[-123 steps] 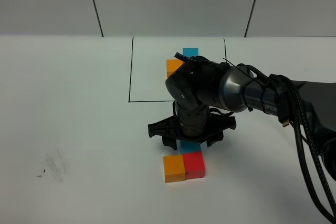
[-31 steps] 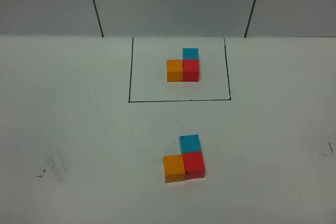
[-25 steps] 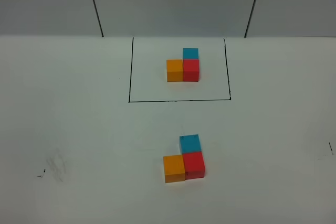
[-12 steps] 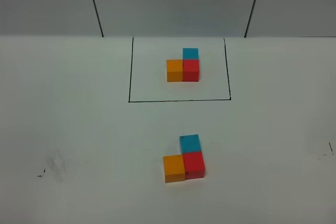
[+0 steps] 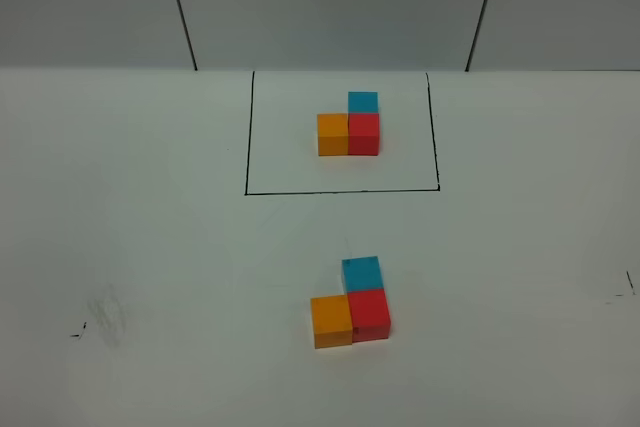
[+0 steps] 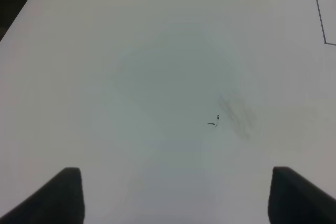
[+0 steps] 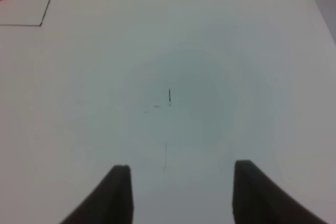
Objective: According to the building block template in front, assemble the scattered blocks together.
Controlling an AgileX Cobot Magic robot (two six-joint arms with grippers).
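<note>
Three scattered blocks [image 5: 351, 303] sit joined in an L on the desk [image 5: 150, 247], matching the building block template [image 5: 349, 126] beyond. Assembly looks finished; both arms parked. Left pincer [image 6: 176, 195] released; right pincer [image 7: 181, 192] spread, empty.

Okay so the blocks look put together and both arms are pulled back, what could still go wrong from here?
1. The assembled blocks are not perfectly square: the blue cube sits slightly left of the red cube, unlike the template. A strict check might fail it.
2. Any correcting nudge risks splitting the loose cluster.
3. Both grippers, left and right, hang high over the table; a careless sweep down and inward could hit the blocks.
</note>
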